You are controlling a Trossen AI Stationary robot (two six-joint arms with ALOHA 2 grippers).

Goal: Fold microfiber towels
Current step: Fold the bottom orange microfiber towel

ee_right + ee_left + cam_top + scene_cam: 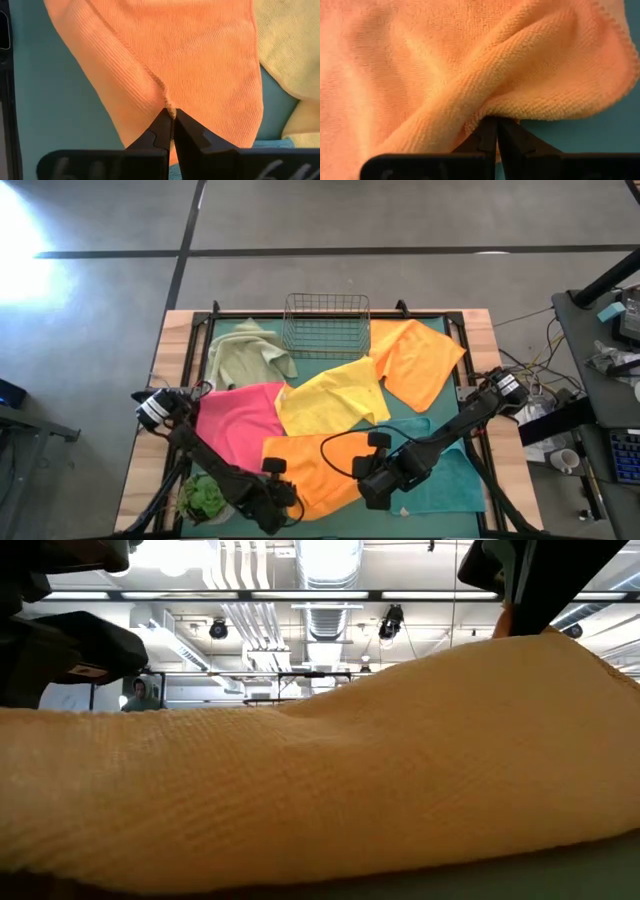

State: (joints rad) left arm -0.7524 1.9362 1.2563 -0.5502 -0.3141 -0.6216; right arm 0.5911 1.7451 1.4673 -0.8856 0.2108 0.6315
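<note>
Six towels lie on the surface: two orange, one yellow (335, 395), pink (238, 420), teal (455, 480), sage (245, 355). Left end effector (496, 122) and right end effector (170, 114) each pinch the near orange towel (315, 470).

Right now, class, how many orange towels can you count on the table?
2: the near orange towel, at the front edge, pinched by both hands, and the far orange towel, right of the wire basket.
</note>
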